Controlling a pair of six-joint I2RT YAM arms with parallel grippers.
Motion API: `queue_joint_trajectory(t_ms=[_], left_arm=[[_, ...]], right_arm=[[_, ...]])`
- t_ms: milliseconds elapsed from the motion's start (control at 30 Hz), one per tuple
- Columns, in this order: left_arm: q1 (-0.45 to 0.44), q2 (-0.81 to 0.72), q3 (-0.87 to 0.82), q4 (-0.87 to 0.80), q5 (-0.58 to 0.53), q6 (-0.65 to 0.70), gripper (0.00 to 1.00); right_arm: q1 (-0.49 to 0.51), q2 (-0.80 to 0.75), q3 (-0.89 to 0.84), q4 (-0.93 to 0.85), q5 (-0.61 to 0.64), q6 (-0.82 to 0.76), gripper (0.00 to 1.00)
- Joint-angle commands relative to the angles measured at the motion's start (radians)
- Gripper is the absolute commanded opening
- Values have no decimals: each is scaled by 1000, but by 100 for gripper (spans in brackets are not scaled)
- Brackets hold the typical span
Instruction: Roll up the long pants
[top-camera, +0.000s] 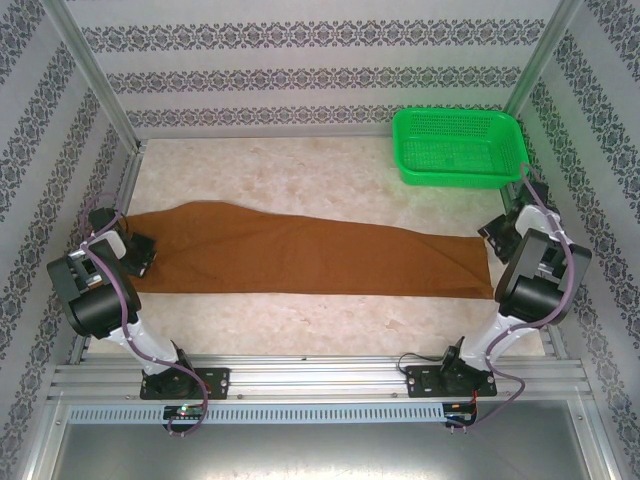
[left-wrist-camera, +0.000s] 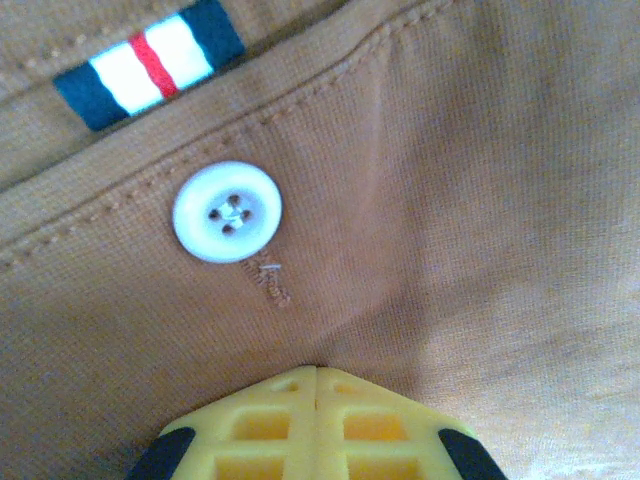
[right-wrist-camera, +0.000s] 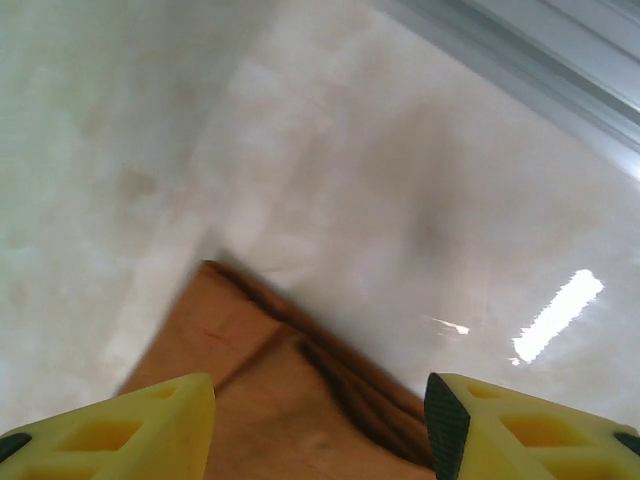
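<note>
While the pants (top-camera: 300, 255) lie flat at full length across the table (top-camera: 300, 170), rolling has not begun. The left claw (left-wrist-camera: 316, 372) sits closed tight at the waistband beside the white button (left-wrist-camera: 227, 212); I cannot tell whether it pinches cloth. The right claw (right-wrist-camera: 318, 392) stands wide astride the leg hem (right-wrist-camera: 290, 350). Next, I judge, it must close on that hem and turn it over toward the waist.

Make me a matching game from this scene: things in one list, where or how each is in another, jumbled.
1. green plastic mesh basket
2. rust-brown cloth trousers
3. left arm's yellow fingers
4. right arm's yellow fingers

A. apart, over the trousers' end
B. far right corner of the pale marbled table
C. closed together by a round white button
D. laid flat across the table

Pairs: 1-B, 2-D, 3-C, 4-A
</note>
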Motion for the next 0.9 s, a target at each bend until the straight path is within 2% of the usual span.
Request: queue_joint_trajectory(t_ms=[0, 167, 400, 533, 667, 867], left_arm=[[-4, 47, -15, 10, -15, 24, 0], [-4, 56, -10, 12, -21, 26, 0], [-4, 69, -13, 25, -13, 27, 0], [-6, 80, -21, 37, -4, 28, 0], [-6, 82, -16, 34, -5, 28, 0], [-5, 69, -11, 25, -9, 32, 0]], right_arm=[[39, 58, 54, -40, 6, 15, 60], [73, 94, 86, -75, 25, 4, 61], [68, 64, 70, -119, 86, -43, 61], [45, 36, 35, -103, 70, -61, 62], [43, 71, 29, -95, 59, -67, 60], [47, 101, 19, -60, 30, -60, 37]])
